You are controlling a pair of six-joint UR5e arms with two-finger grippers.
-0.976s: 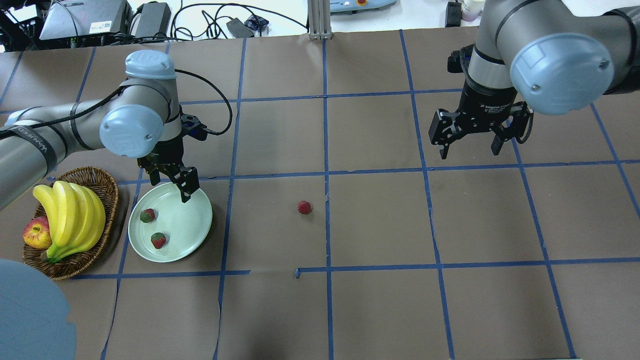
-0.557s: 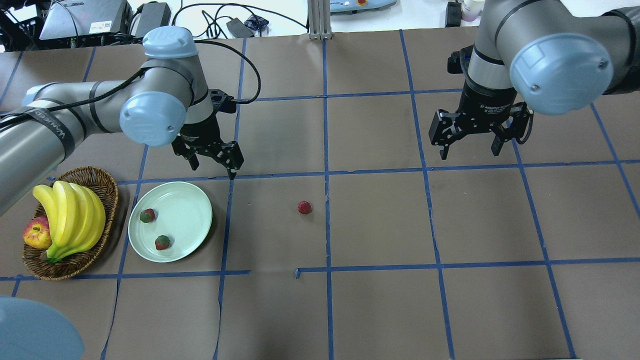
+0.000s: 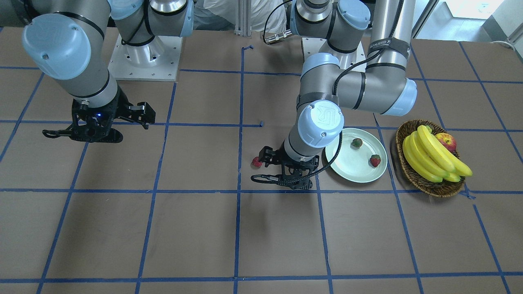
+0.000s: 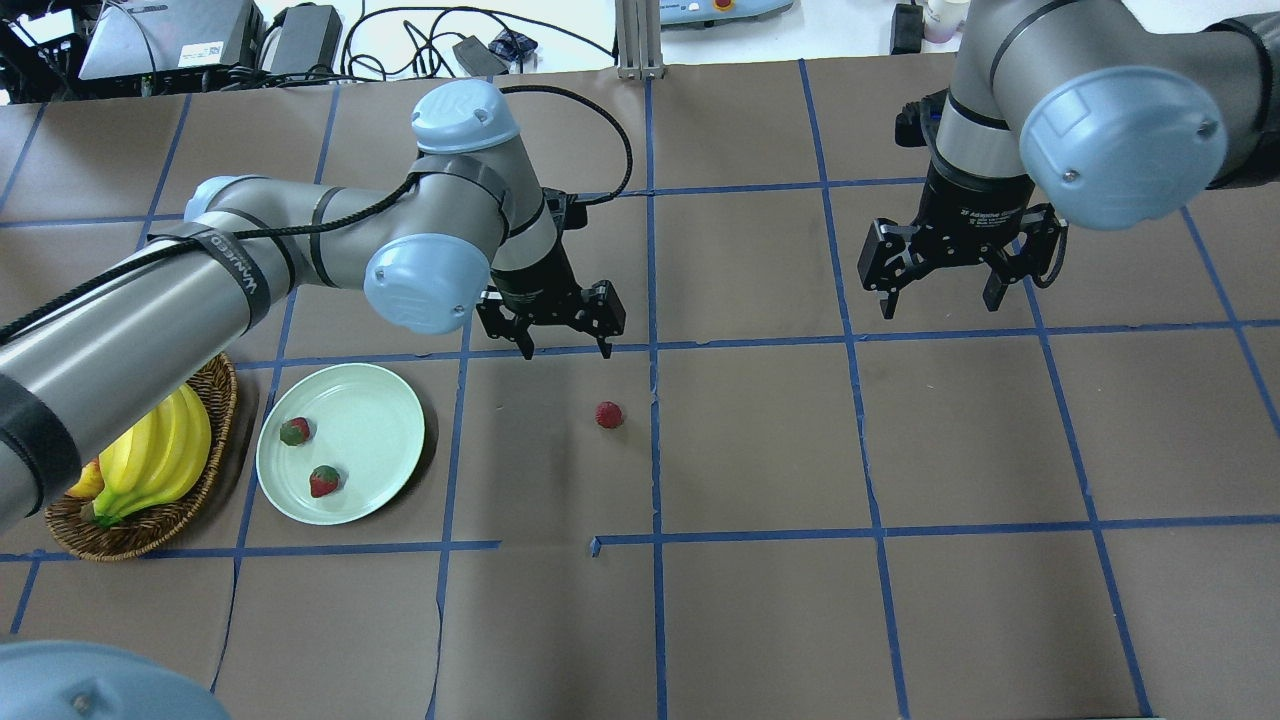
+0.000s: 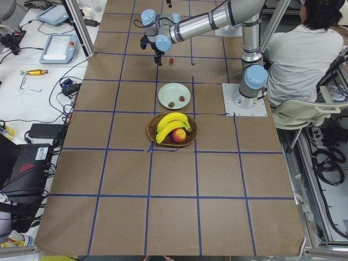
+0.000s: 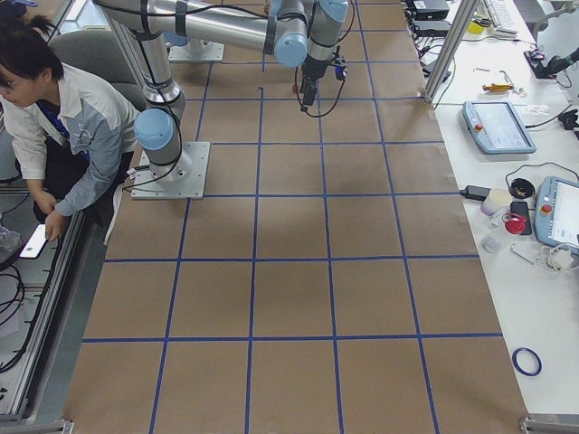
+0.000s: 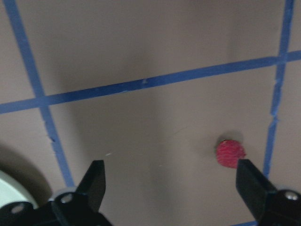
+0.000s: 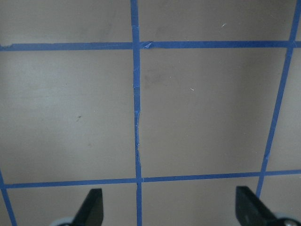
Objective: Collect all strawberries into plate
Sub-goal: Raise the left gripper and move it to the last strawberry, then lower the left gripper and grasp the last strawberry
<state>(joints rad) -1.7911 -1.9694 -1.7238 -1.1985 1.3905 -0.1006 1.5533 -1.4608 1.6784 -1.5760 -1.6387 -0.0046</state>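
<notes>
Two red strawberries (image 4: 293, 431) (image 4: 323, 481) lie on the pale green plate (image 4: 375, 440) at the left. A third strawberry (image 4: 609, 414) rests alone on the brown table near the centre. My left gripper (image 4: 566, 350) hangs open just behind and left of that loose strawberry, holding nothing. In the left wrist view the strawberry (image 7: 230, 153) sits close to the right fingertip (image 7: 249, 181), and the plate's rim (image 7: 7, 190) shows at bottom left. My right gripper (image 4: 940, 308) stands open and empty over bare table at the far right.
A wicker basket (image 4: 140, 535) with bananas (image 4: 160, 450) and an apple stands left of the plate, partly under my left arm. Blue tape lines grid the table. A seated person (image 5: 304, 49) is behind the robot base.
My left arm has swung right, from over the plate to beside the loose strawberry. The nearer strawberry on the plate shifted slightly. The right arm has not moved.
</notes>
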